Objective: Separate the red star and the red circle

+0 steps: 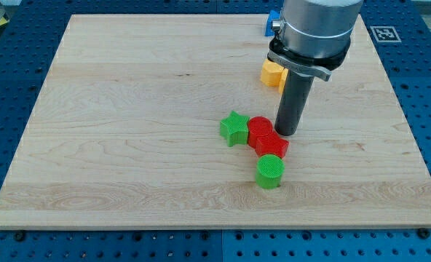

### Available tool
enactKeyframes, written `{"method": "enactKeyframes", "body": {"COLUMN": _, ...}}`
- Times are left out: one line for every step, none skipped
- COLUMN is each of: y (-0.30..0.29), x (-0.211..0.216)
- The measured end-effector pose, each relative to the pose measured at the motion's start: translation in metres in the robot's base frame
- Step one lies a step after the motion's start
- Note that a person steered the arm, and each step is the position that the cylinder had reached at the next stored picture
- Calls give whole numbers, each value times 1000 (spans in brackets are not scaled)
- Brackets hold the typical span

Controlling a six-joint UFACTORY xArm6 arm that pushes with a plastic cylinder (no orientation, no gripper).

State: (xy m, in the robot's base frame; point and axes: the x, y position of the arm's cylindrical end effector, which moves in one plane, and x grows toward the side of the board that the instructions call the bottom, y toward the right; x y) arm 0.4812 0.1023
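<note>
A red circle (pixel 259 129) lies near the board's middle, touching a red star (pixel 273 145) just below and to its right. My tip (pixel 287 133) rests on the board right beside both, at the circle's right edge and just above the star. A green star (pixel 234 128) touches the red circle on its left. A green circle (pixel 270 171) sits just below the red star, touching it.
A yellow block (pixel 273 73) lies at the view's top behind the arm, partly hidden. A blue block (pixel 271 22) shows at the top edge, mostly hidden by the arm. The wooden board (pixel 128 131) is ringed by a blue perforated table.
</note>
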Motion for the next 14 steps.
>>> {"method": "enactKeyframes", "body": {"y": 0, "x": 0}}
{"method": "enactKeyframes", "body": {"y": 0, "x": 0}}
{"method": "enactKeyframes", "body": {"y": 0, "x": 9}}
{"method": "enactKeyframes", "body": {"y": 0, "x": 34}}
{"method": "enactKeyframes", "body": {"y": 0, "x": 57}}
{"method": "enactKeyframes", "body": {"y": 0, "x": 75}}
{"method": "enactKeyframes", "body": {"y": 0, "x": 83}}
{"method": "enactKeyframes", "body": {"y": 0, "x": 83}}
{"method": "enactKeyframes", "body": {"y": 6, "x": 83}}
{"method": "enactKeyframes", "body": {"y": 14, "x": 83}}
{"method": "enactKeyframes", "body": {"y": 15, "x": 83}}
{"method": "enactKeyframes", "body": {"y": 15, "x": 83}}
{"method": "enactKeyframes", "body": {"y": 12, "x": 83}}
{"method": "enactKeyframes", "body": {"y": 9, "x": 83}}
